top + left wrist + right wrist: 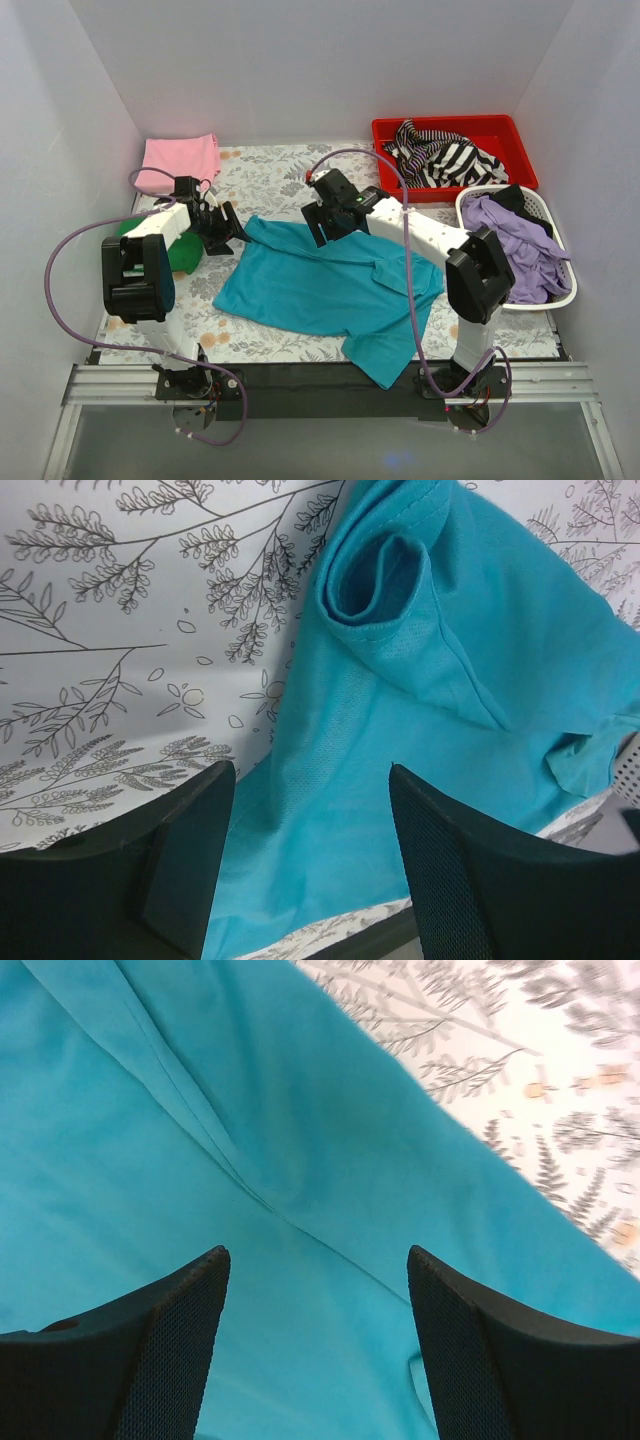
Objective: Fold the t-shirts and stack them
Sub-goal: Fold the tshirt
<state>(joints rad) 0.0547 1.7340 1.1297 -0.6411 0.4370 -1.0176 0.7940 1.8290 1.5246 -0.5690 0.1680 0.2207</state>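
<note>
Your teal t-shirt (320, 285) lies rumpled mid-table, its far-left sleeve edge just beside the left gripper (222, 232), whose jaws stand partly open and hold nothing. The right gripper (322, 222), open wider and also empty, hangs over the shirt's far edge. You have bare floral tablecloth (270, 170) beyond that edge, while the pink t-shirt (180, 158) and green t-shirt (185, 252) crowd the left side and the red bin (385, 130) and white basket (565, 290) crowd the right.
</note>
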